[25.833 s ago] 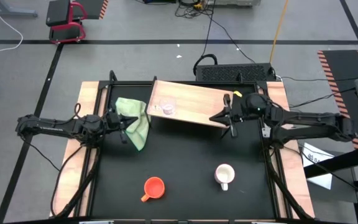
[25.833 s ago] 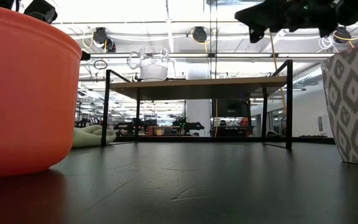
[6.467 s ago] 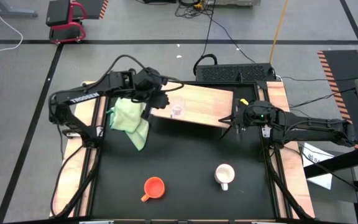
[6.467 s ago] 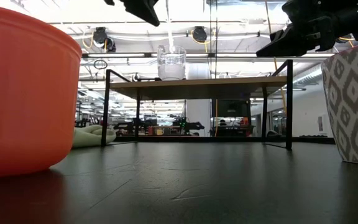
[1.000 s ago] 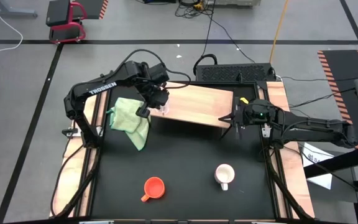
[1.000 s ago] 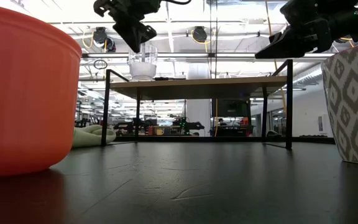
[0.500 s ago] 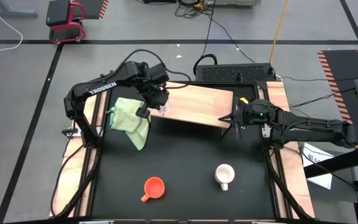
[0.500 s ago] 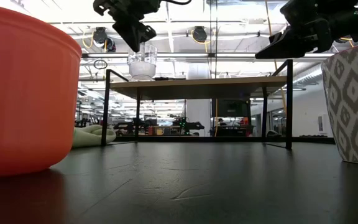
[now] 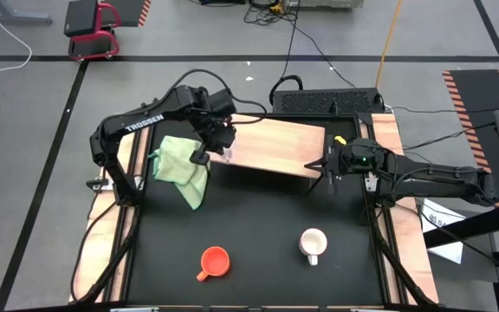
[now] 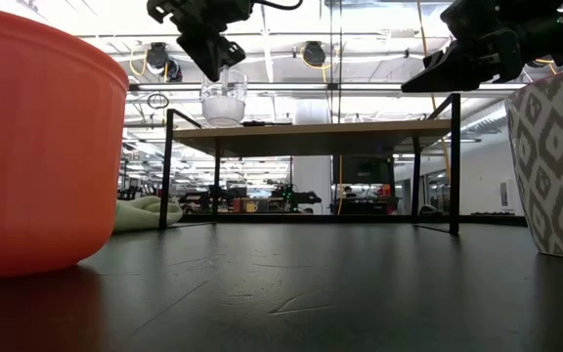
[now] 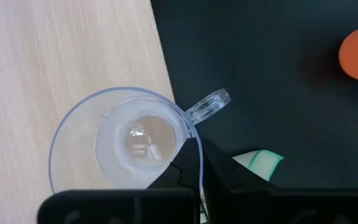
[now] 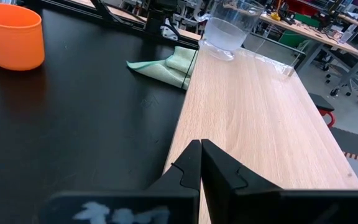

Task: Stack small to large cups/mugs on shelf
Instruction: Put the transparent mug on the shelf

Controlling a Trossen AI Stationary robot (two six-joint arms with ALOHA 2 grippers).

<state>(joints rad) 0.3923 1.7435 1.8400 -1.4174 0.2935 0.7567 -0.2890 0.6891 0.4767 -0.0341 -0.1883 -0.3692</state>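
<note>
Clear glass cup (image 11: 126, 143), handled, upright at shelf (image 9: 275, 143) edge; left tool (image 11: 194, 165) together on its rim.

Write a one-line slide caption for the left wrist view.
Left gripper, shut on the rim of the clear glass cup at the wooden shelf's edge, handle overhanging the black tabletop.

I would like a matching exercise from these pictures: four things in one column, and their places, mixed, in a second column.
Things:
1. glass cup
2. orange mug
3. white mug
4. green cloth

Places:
a. on the black tabletop, near front, more to the right
b. on the shelf, at its left end
c. on the tabletop, left of the shelf
d. on the black tabletop, near front, more to the left

Pairs: 1-b, 2-d, 3-a, 4-c
</note>
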